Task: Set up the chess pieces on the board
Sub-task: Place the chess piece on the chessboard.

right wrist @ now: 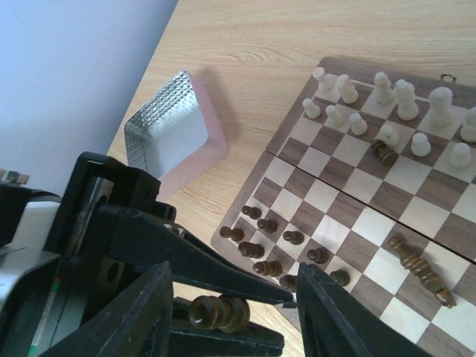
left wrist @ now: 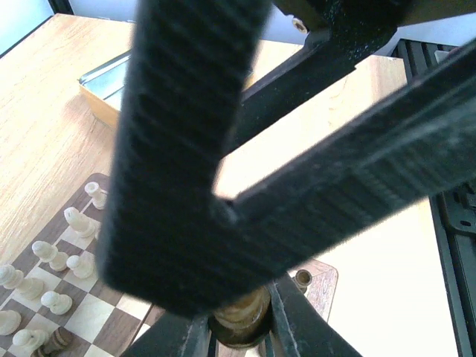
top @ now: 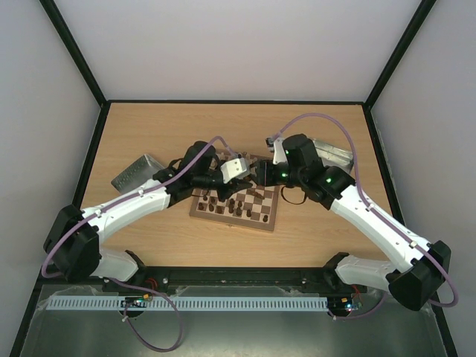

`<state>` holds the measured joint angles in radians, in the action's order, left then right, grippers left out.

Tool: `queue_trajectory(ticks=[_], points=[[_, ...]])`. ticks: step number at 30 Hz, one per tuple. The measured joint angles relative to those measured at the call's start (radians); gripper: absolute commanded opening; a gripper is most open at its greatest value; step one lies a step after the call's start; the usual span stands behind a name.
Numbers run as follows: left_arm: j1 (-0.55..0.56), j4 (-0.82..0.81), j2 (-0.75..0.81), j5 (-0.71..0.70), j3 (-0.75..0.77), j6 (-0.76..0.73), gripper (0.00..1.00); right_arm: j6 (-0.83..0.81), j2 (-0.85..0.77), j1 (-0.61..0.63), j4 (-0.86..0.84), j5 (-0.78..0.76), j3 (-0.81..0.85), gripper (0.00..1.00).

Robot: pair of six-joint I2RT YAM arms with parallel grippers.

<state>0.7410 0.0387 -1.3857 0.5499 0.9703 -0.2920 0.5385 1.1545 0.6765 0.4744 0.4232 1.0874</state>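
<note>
left gripper is clamped almost fully closed on one dark brown piece, gripped a bit back from the fingertips. The piece is in the air over the middle-right part of the board, not on a square. right gripper has its jaws spread, one finger on either side of that piece and the left fingertips, no contact that I can see. On the board, cream pieces are bunched at one end and dark pieces at the other, with a couple of dark ones lying flat mid-board. A silver tin sits left of the board, a second tin off its far right corner.
</note>
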Motion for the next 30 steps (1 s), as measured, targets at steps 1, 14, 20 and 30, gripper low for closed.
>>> queue_trajectory(ticks=[1,14,20,30], points=[[0.000,0.000,0.000,-0.003,0.000,-0.003,0.02,0.002,-0.001,0.000,0.001,0.004,0.000,0.47],[0.000,0.018,-0.013,-0.021,0.024,-0.012,0.02,-0.030,0.009,0.000,0.004,0.100,-0.011,0.33],[0.000,0.043,-0.026,-0.024,0.027,-0.012,0.03,-0.039,0.023,0.000,0.004,0.102,-0.021,0.15],[0.000,0.050,-0.030,-0.033,0.027,-0.008,0.20,-0.043,0.028,0.005,-0.001,0.051,-0.029,0.03]])
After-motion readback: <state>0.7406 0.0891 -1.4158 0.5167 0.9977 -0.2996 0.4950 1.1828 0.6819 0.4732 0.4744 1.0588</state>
